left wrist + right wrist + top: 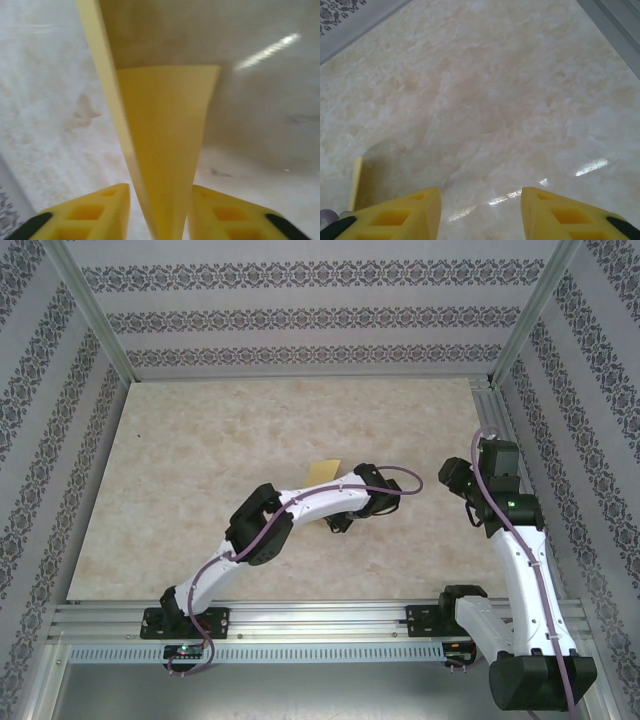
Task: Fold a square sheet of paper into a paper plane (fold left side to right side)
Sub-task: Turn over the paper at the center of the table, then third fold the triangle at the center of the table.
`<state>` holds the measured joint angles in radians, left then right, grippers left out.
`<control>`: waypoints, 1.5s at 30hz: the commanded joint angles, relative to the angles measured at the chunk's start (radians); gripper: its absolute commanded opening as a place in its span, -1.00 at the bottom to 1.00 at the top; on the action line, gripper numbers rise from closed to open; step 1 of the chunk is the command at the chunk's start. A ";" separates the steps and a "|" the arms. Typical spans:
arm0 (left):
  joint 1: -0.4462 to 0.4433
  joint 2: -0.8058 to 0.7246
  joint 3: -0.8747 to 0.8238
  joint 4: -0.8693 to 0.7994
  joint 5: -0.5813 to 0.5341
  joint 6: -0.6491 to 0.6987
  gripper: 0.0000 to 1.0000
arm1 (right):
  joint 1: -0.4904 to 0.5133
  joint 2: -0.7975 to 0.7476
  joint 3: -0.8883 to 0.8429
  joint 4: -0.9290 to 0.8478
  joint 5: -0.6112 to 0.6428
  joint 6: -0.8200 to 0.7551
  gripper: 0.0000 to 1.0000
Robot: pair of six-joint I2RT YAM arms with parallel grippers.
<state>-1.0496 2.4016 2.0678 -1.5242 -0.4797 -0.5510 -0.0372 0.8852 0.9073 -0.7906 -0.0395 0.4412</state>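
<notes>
– Paper (165, 125) location?
– Near the middle of the table (200, 440), creased to a point, lying between the fingers of the left gripper (160, 212).
– Pinched?
– No, the jaws stand apart; table surface shows beside one finger.
– Right gripper (480, 215)?
– Fingers parted over the table, holding nothing, at three o'clock from the paper.

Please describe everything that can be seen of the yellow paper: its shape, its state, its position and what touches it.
The yellow paper is thin, matte and unmarked, folded into a long shape that narrows toward the left gripper. One long flap stands up along its left side; the rest lies low over the marbled table. Its narrow end sits between the spread fingers, with a gap on the left, so it does not look pinched. From above, a corner of it shows beyond the left arm.
</notes>
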 commanded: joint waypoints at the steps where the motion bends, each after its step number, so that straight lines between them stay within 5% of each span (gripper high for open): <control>1: 0.002 -0.104 -0.045 0.164 0.195 0.067 -0.12 | -0.016 -0.006 -0.005 -0.002 -0.050 -0.021 -0.08; 9: 0.115 -0.425 -0.272 0.469 0.451 0.082 0.14 | 0.006 0.083 -0.065 0.135 -0.304 0.042 -0.17; 20: 0.472 -0.831 -0.873 0.974 0.768 -0.068 0.37 | 0.450 0.474 -0.039 0.547 -0.302 0.263 -0.18; 32: 0.607 -0.815 -1.067 1.185 0.905 -0.140 0.47 | 0.564 0.948 0.201 0.635 -0.258 0.255 -0.11; 45: 0.606 -0.679 -1.040 1.233 0.928 -0.153 0.52 | 0.544 1.052 0.254 0.584 -0.209 0.157 -0.12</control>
<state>-0.4515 1.7123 1.0016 -0.3428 0.4332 -0.6880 0.5209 1.9171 1.1439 -0.2008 -0.2729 0.6331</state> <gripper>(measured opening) 0.758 0.443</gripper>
